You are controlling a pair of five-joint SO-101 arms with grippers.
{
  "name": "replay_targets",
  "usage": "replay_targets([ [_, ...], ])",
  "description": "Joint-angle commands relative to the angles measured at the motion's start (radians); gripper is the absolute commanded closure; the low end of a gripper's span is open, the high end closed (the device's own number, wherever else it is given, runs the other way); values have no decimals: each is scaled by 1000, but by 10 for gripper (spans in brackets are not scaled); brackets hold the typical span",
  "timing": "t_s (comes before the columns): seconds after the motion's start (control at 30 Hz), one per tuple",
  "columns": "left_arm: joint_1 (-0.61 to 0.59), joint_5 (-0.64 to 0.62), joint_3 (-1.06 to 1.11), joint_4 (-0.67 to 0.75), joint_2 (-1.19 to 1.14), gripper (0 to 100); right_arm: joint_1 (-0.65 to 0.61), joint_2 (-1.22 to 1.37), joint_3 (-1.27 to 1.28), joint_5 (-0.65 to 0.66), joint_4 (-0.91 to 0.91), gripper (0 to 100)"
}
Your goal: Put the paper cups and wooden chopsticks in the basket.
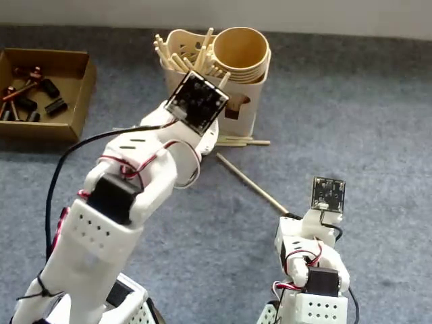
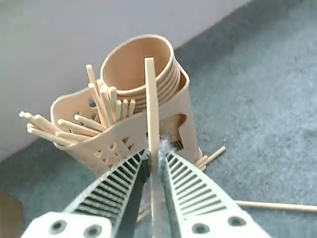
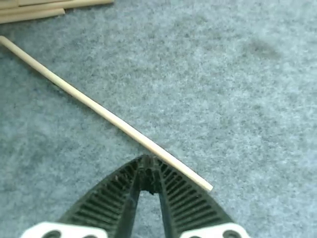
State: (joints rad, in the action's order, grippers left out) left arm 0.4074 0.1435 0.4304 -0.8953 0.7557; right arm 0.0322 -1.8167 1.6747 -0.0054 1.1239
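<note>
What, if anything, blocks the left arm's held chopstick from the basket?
Nothing visible. The chopstick, clamped in the left gripper, is close in front of the basket; cups and other sticks fill much of it.

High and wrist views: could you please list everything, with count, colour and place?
basket: one, beige, far middle of the carpet
cups: nested stack, tan, in the basket
chopsticks: many, pale, in the basket
spare chopsticks: few, pale, at the basket's foot
loose chopstick: one, pale, on the carpet
box: one, brown, far left, holding red and black parts
carpet: one, grey-blue, under everything
left pincer: one, shut on held chopstick, by the basket
right pincer: one, shut, at the loose chopstick's end
</note>
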Motion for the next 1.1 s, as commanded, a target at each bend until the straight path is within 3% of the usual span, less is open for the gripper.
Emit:
replay_targets([
  [0.0, -16, -12, -7, 58, 74, 995, 4, -5, 102, 6, -18, 993],
  [0.13, -21, -98, -5, 103, 104, 995, 4, -5, 102, 6, -16, 993],
  [0.33, -45, -115, -4, 170, 104, 995, 4, -1, 102, 6, -16, 993],
  [0.77, -64, -117, 117, 608, 101, 995, 4, 1, 102, 6, -16, 993],
  [1.07, -65, -107, 154, 761, 101, 995, 4, 1, 102, 6, -16, 993],
])
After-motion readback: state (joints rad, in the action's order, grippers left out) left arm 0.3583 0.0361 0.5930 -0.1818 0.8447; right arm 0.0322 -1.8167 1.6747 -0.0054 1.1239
